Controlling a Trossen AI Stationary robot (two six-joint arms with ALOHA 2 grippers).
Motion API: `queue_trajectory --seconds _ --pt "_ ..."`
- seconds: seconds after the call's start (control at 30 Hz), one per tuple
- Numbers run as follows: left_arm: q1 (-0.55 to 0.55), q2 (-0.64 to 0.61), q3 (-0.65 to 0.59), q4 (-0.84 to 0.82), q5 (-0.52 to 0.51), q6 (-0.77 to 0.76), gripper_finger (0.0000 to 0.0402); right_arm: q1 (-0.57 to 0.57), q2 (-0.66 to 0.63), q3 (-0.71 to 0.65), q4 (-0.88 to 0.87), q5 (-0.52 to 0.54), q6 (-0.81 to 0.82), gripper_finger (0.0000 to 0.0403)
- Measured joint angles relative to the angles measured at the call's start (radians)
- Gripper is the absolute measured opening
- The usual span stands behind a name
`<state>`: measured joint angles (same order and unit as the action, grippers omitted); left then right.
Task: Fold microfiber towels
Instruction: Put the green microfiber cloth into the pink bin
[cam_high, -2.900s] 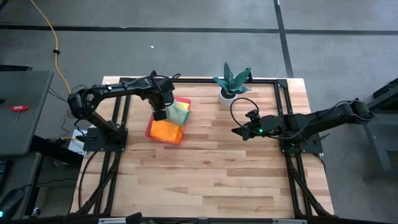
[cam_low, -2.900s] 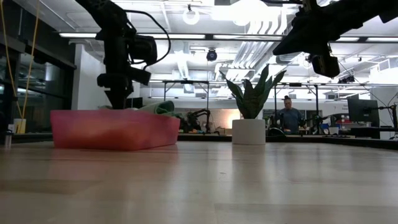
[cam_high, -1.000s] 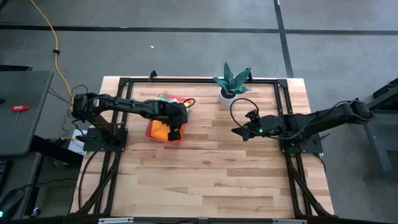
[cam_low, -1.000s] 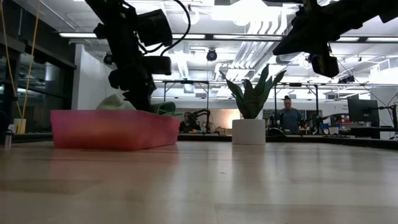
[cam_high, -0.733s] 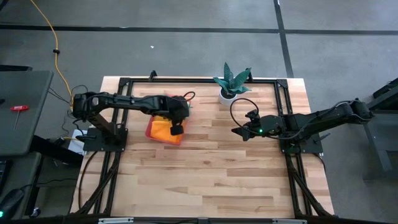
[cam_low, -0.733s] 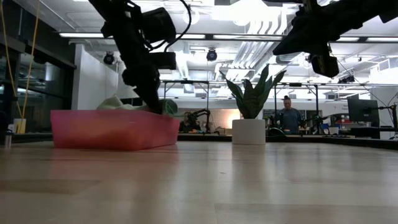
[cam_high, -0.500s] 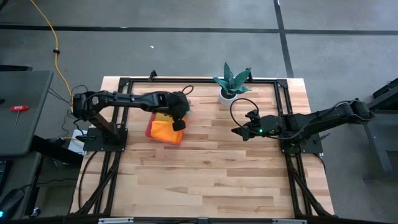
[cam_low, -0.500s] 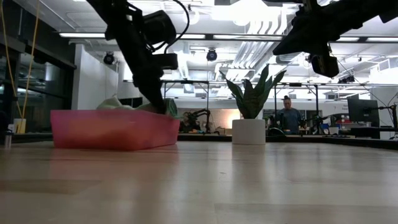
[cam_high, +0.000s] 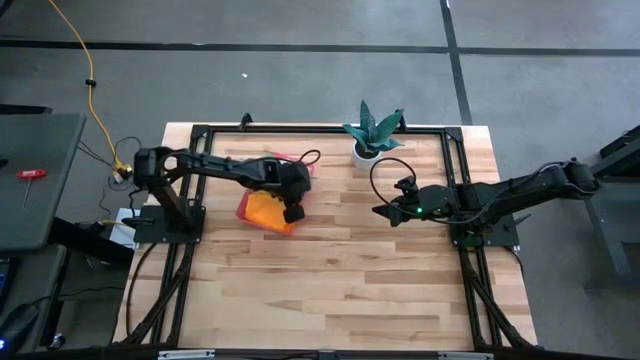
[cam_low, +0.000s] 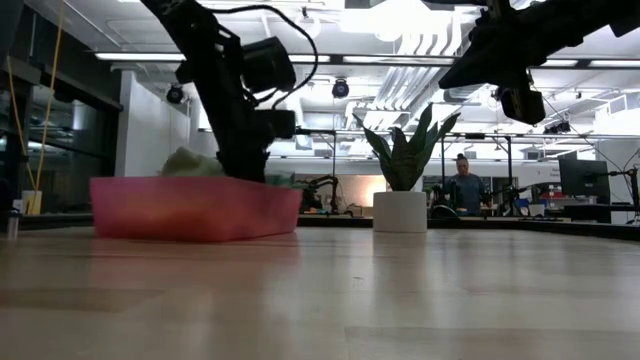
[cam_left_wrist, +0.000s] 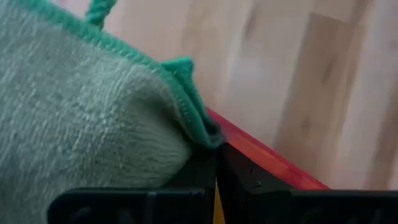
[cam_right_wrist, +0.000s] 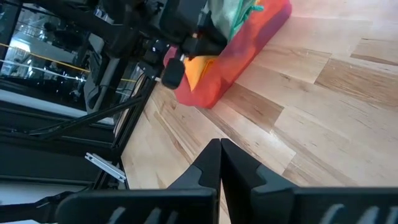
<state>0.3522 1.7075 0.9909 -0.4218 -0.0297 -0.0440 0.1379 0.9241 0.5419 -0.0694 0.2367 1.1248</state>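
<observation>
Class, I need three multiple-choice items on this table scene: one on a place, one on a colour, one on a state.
1. Where does the potted plant stand?
A. by the table's far edge
B. inside the tray
C. on the floor

2. What colour is the towel pinched by the left end effector?
A. orange
B. teal
C. white

3. How is the right end effector?
A. open
B. shut on a towel
C. shut, empty

Answers:
1 A, the high view shows it there.
2 B, the left wrist view shows teal cloth at the fingers.
3 C, its fingers meet above bare wood.
</observation>
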Motion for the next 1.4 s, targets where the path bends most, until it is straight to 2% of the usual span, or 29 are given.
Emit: queue_trajectory --seconds 0.13,0.47,0.63,0.9,1.07,1.23,1.4 --pt "-0.018 -0.027 0.000 -0.009 0.024 -0.006 0.0000 0.000 0.000 0.000 0.000 0.000 -0.001 0.0000" --pt "0.042 -0.245 0.001 -0.084 0.018 0.065 0.0000 0.000 0.000 0.000 0.000 0.000 -0.007 0.0000" --pt "0.090 -0.380 0.001 -0.205 -0.084 0.098 0.0000 0.000 0.000 0.000 -0.001 0.000 -0.007 0.0000" --pt "0.240 -0.487 0.000 -0.420 -0.170 0.151 0.0000 0.000 0.000 0.000 -0.003 0.045 -0.008 0.0000" --pt "0.365 -0.512 0.000 -0.468 -0.180 0.068 0.0000 0.000 0.000 0.000 -0.003 0.045 -0.008 0.0000" --pt "0.504 -0.510 -0.027 -0.501 -0.048 -0.022 0.0000 0.000 0.000 0.000 -0.004 0.045 -0.016 0.0000" --pt "0.585 -0.510 -0.098 -0.491 0.062 -0.056 0.0000 0.000 0.000 0.000 -0.004 0.045 -0.019 0.0000"
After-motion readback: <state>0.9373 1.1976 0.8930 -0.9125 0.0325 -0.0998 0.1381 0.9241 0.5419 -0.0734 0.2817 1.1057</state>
